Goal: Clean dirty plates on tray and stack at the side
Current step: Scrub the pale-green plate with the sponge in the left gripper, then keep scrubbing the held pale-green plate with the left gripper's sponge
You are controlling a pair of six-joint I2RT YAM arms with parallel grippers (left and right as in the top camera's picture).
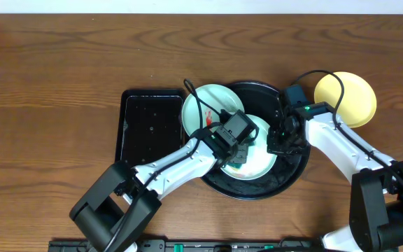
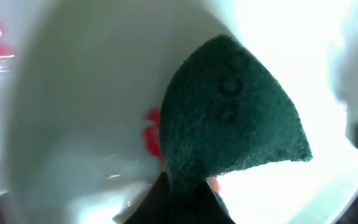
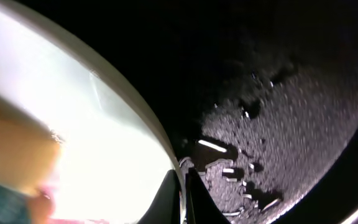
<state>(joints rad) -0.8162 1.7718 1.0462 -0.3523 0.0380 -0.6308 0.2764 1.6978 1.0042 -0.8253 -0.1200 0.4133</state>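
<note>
A pale mint plate (image 1: 259,166) lies in the round black tray (image 1: 292,171). My left gripper (image 1: 240,154) is shut on a dark green sponge (image 2: 235,118) that presses on this plate next to a red smear (image 2: 151,134). My right gripper (image 1: 280,143) is shut on the same plate's right rim (image 3: 166,149), one finger on each side of it, with the tray floor (image 3: 278,124) beyond. A second mint plate (image 1: 212,105) with a red smear overlaps the tray's left rim. The pale yellow plate (image 1: 346,98) sits on the table to the right of the tray.
A rectangular black tray (image 1: 151,126) lies on the wooden table to the left of the round one. Both arms reach in from the near edge and their cables loop over the plates.
</note>
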